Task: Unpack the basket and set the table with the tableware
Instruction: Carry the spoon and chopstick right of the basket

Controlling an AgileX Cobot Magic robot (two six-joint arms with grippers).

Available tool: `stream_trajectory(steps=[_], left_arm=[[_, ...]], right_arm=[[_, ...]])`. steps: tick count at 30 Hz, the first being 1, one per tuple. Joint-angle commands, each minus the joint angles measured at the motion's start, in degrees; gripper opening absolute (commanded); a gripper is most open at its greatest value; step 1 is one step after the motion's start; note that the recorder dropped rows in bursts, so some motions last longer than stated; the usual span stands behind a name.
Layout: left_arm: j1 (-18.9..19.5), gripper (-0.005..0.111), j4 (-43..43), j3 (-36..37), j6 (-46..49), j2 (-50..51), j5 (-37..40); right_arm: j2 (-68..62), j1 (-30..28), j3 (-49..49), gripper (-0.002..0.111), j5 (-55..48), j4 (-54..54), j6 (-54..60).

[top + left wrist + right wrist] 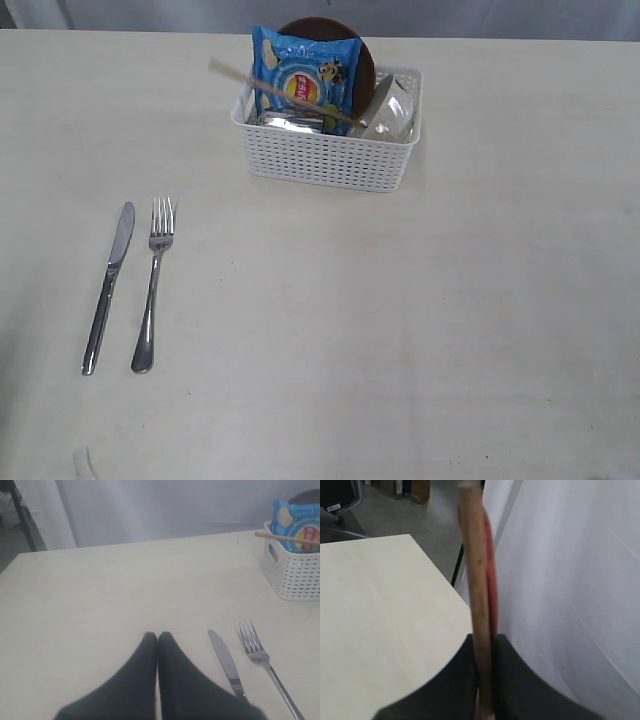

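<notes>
You are looking at the pale cream table, which is filling almost the whole exterior view. The white perforated basket is sitting on its far side, a little right of the middle. Your left gripper is hovering over the near left part of the table with its dark fingers pressed together and nothing between them. The knife and fork are lying just to its right, and the basket is standing well beyond them. Your right gripper is pinching a slim wooden utensil, tan with a reddish-brown side. It is showing edge-on and rising straight up out of the jaws, so you cannot tell its exact kind. A table corner and a white curtain are showing behind it. Inside the basket, the blue snack bag is standing upright at the middle. The brown round plate is leaning on edge behind it, rising above the far rim. The off-white bowl is lying tilted at the basket's right end. The shiny steel cup is resting low at the front left, below the bag. A wooden chopstick is slanting across the bag, its tip sticking out over the basket's left rim. On the near left of the table, the steel knife and steel fork are lying side by side. They are close but apart, with the knife on the left and both handles pointing toward the near edge.
</notes>
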State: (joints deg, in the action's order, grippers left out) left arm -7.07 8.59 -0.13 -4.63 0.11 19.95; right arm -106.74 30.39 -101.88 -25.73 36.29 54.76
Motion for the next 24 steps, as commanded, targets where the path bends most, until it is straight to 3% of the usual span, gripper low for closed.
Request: stream_trajectory(steps=[1, 16, 24], left_arm=[[-0.3, 0.0, -0.1, 0.1, -0.1, -0.1, 0.0], [-0.3, 0.0, -0.1, 0.1, -0.1, -0.1, 0.0], [-0.3, 0.0, -0.1, 0.1, -0.1, -0.1, 0.0]], right_arm=[[2.0, -3.0, 0.0, 0.0, -3.9, -0.1, -2.6], [5.7, -15.7, 0.0, 0.0, -21.9, -0.3, -11.1], [5.5, -27.1, 5.9, 0.0, -28.2, -3.7, -31.2]])
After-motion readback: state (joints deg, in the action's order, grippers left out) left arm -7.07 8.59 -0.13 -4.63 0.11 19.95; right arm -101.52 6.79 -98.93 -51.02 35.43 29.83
